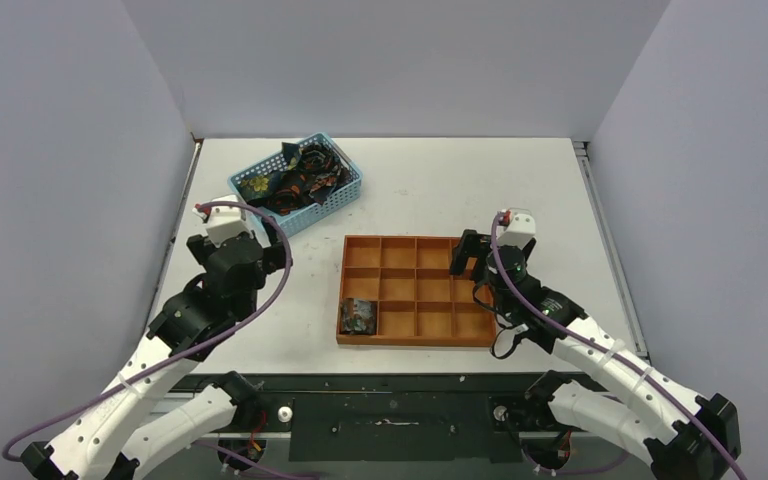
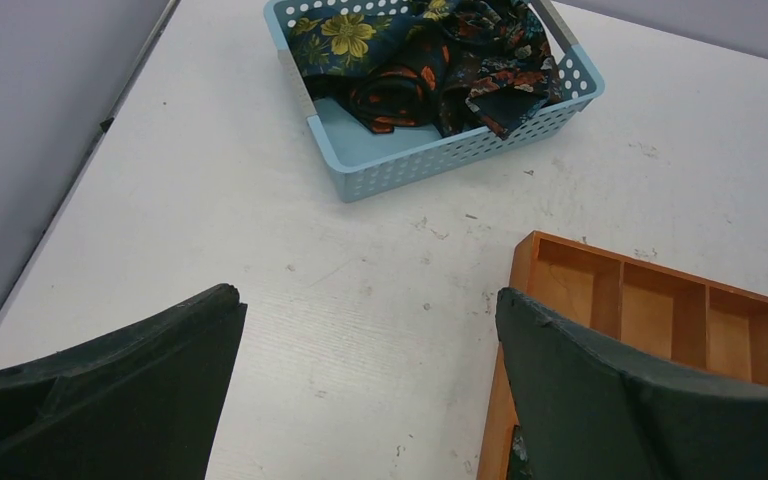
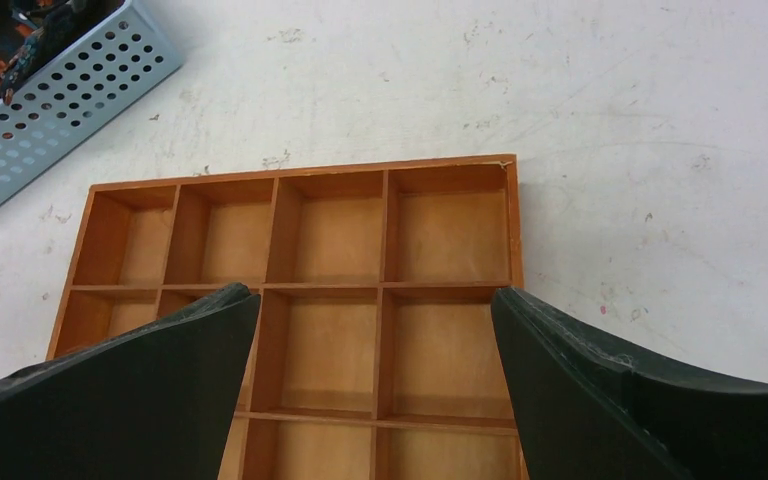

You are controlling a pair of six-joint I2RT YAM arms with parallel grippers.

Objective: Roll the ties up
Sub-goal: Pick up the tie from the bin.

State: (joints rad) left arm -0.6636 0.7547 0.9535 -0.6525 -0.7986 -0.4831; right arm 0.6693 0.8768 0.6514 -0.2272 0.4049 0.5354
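White tabletop [image 1: 440,180] holds ties [image 1: 295,172] heaped in a basket [image 1: 324,206], well beyond both released, empty jaws.

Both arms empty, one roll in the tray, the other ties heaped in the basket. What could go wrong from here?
1. The ties lie tangled in the basket; a grab may lift several at once or drag the basket along.
2. The right arm's fingers hang open over the tray; coming down there, they might catch a divider.
3. The rolled tie sits in the tray's near-left compartment; a knock to the tray could loosen it.
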